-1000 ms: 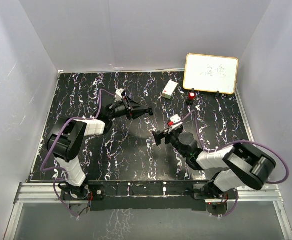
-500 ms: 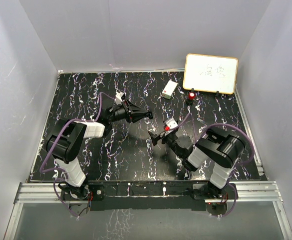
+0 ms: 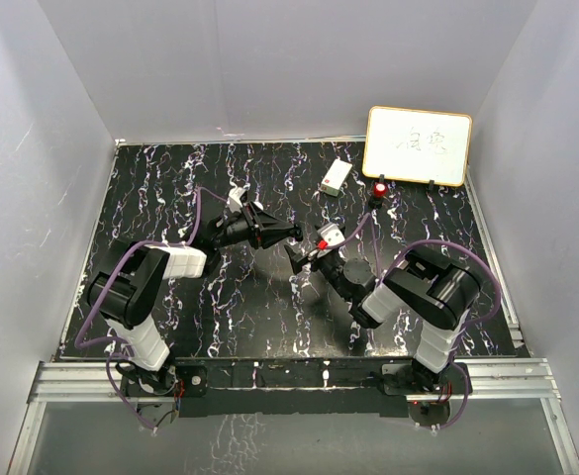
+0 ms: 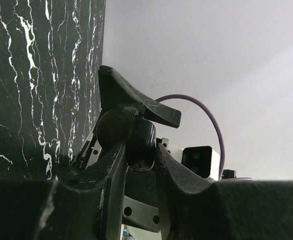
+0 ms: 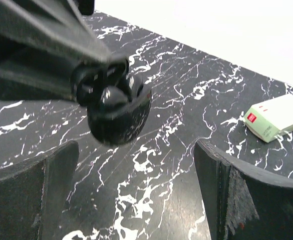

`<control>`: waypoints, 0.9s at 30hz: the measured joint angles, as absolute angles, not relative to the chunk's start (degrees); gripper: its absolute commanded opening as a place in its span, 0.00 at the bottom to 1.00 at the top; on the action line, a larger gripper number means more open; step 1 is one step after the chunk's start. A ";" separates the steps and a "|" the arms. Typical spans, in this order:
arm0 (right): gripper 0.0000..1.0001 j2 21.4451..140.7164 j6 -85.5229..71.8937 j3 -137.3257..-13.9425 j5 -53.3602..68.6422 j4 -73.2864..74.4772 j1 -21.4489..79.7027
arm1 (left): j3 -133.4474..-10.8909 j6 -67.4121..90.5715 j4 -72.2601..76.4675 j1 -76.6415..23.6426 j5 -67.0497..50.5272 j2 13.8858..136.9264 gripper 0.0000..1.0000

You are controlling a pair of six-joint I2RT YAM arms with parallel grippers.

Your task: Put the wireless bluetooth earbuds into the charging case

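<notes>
My left gripper [image 3: 287, 234] is shut on a small round black charging case [image 4: 134, 140] and holds it above the table at the centre. In the right wrist view the case [image 5: 119, 114] hangs open side up, with glossy black earbuds [image 5: 110, 96] sitting in it. My right gripper [image 3: 294, 265] is open wide and empty, just near and right of the case and facing it. In its own view [image 5: 136, 150] the case is above its left finger.
A white box with a red mark [image 3: 336, 177] lies at the back centre, also in the right wrist view [image 5: 277, 118]. A small red-topped object [image 3: 379, 188] stands by a framed whiteboard [image 3: 418, 145] at the back right. White walls enclose the black marbled table [image 3: 170, 188].
My right arm has swung left and forward, bringing its open gripper close to the held case. My left gripper has shifted slightly nearer with the case.
</notes>
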State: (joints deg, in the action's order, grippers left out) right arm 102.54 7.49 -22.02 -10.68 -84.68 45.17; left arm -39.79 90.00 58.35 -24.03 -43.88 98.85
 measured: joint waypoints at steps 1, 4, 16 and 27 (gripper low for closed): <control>0.98 102.54 7.66 -22.41 -10.76 -84.68 45.17 | -39.68 90.00 58.35 -24.03 -43.86 98.85 0.00; 0.98 102.54 8.14 -23.20 -11.03 -84.68 45.17 | -39.51 90.02 58.35 -24.12 -43.86 98.80 0.00; 0.98 102.59 10.57 -23.66 -14.31 -84.68 45.17 | -39.48 89.97 58.30 -24.12 -43.86 97.93 0.00; 0.98 102.59 12.14 -24.23 -16.43 -84.71 44.77 | -39.24 89.10 57.19 -24.14 -43.88 96.95 0.00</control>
